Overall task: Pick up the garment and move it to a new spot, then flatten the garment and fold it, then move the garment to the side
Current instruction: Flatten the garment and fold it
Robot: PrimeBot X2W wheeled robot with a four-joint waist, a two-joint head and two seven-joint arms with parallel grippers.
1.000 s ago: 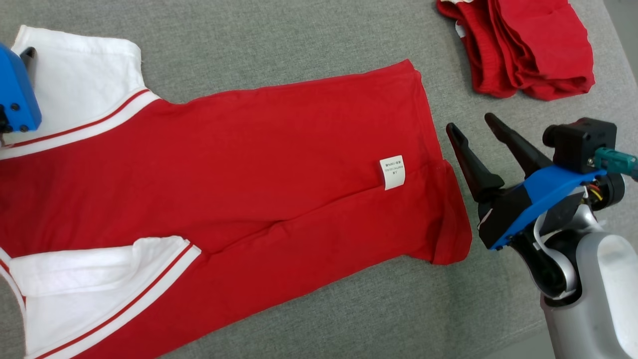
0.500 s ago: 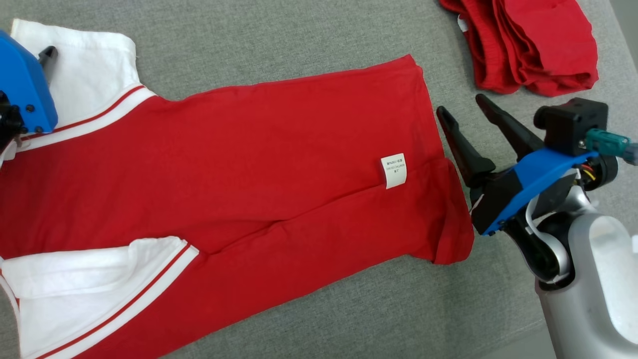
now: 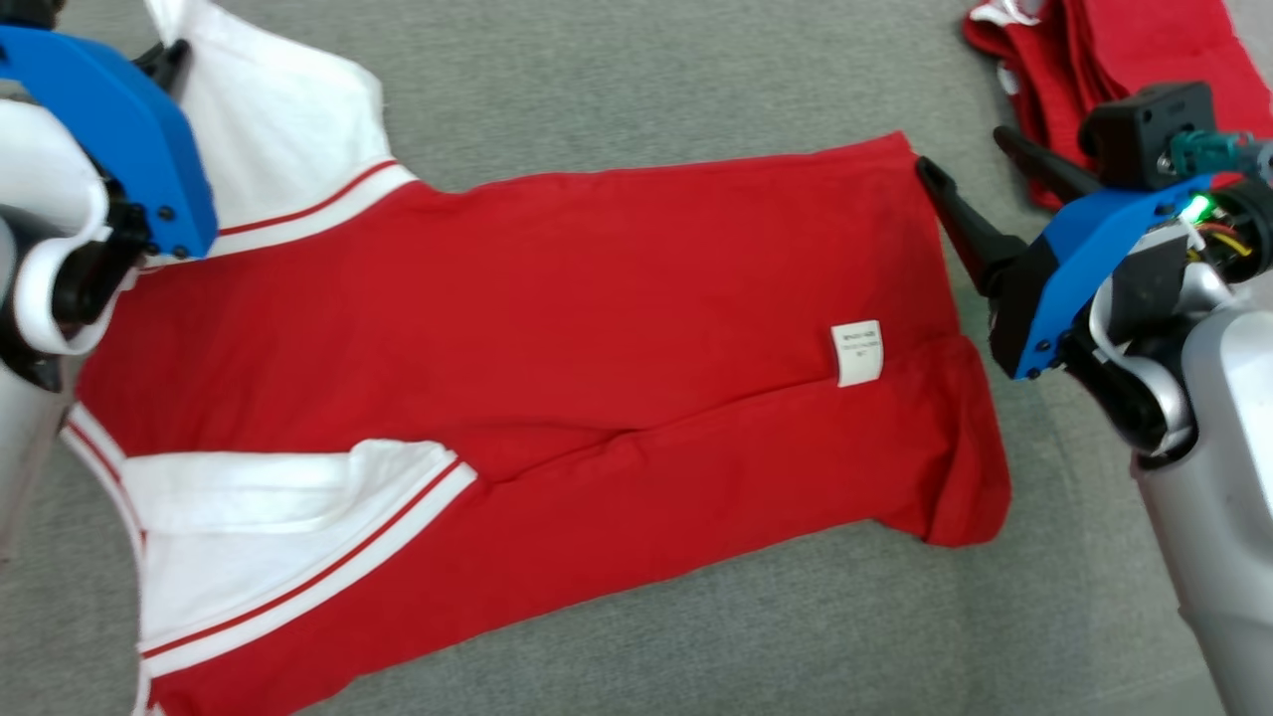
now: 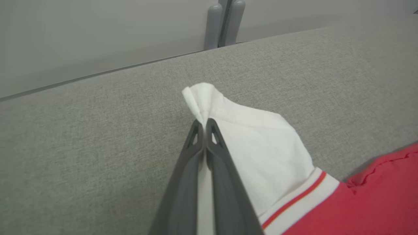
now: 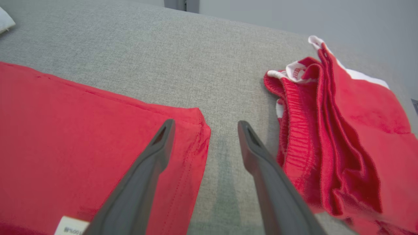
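Red knit garment: soft, light, limp; sag expected. White sleeve, upper left of head view, clamped by left gripper. Right gripper spread apart; upper-right hem corner advised as hold.

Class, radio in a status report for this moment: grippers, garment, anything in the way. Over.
Left gripper shut on white sleeve. Right gripper open, empty, by hem corner. Garment laid out on grey surface. Red pile beside right gripper, apart from garment.
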